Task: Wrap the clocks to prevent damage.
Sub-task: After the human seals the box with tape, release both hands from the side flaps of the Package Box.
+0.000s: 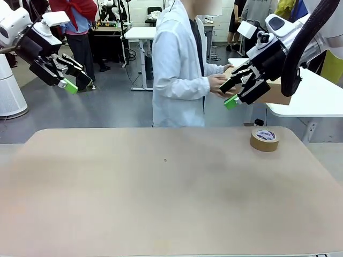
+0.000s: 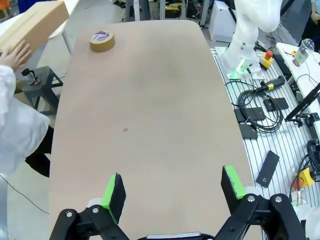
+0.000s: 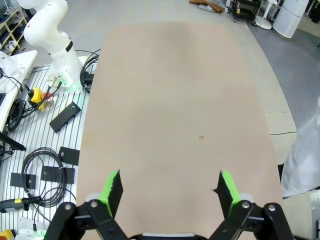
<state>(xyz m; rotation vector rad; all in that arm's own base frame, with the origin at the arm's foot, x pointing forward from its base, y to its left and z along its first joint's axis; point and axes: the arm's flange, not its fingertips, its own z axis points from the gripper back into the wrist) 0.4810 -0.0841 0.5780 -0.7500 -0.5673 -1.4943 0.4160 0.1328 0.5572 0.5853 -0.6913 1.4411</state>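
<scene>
**No bundle on the table; carton in the person's hands at the far right**

Both arms hang raised above the table (image 1: 161, 214), well clear of its surface. The left gripper (image 1: 72, 80) sits high at the far left edge with its green-padded fingers spread wide and nothing between them; the left wrist view confirms the gap is bare. The right gripper (image 1: 236, 93) hovers at the far right, fingers likewise spread and holding nothing.

The wrapped clocks cannot be made out in any view. What can be seen is a brown carton (image 2: 32, 25) off the table's far right corner, with the person's hand (image 2: 17, 52) laid against it. In the front view the right gripper stands in front of that carton and the person's hands, so it is clearly the nearer arm; the left is well apart, across the whole width of the table. The carton's long axis appears to run roughly along the table's far edge, tilted somewhat.

A tape roll (image 1: 264, 139) lies flat near the far right corner, just below the right gripper. Whether the bundle is inside the carton cannot be told.
</scene>
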